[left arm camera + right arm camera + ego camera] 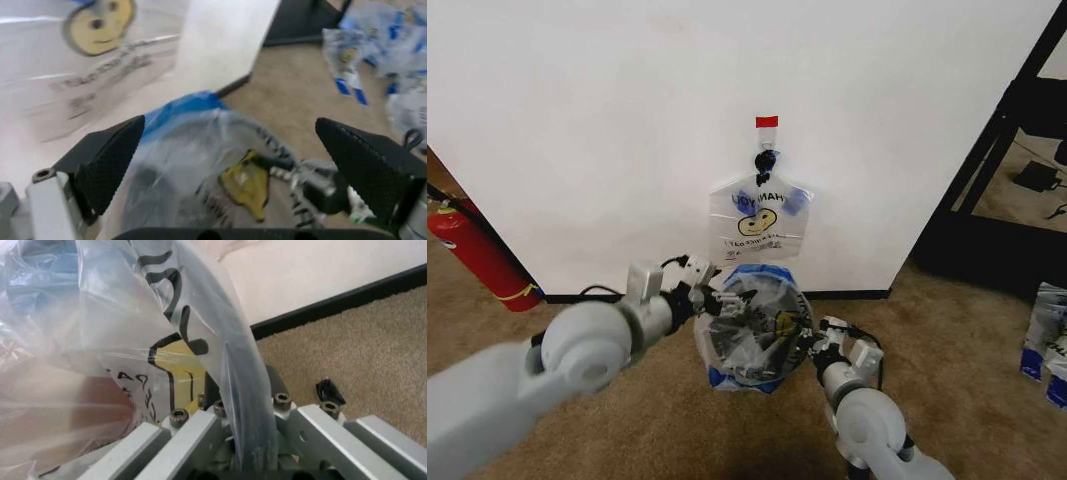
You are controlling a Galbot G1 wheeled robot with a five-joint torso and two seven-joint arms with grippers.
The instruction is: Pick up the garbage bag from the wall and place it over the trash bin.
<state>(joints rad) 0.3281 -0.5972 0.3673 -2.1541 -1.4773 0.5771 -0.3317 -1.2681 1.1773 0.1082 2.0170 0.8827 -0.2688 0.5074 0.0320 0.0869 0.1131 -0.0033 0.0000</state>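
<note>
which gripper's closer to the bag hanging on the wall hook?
Left. The left gripper sits just below the hanging bag, at the bin's near-wall rim; the right gripper is lower, on the far side.

Evenly lit, soft indoor light, no hard shadows on wall (607, 120); faint shade just under left gripper (710, 297) on carpet (627, 420). Glare streaks on garbage bag (752, 335) film btwn both claws. Left wrist view blurry throughout, esp. beyond fingertips (110, 160). Right wrist view sharper near right gripper (257, 440), bag close-up soft. Slight wide-angle bend at edges.
</note>
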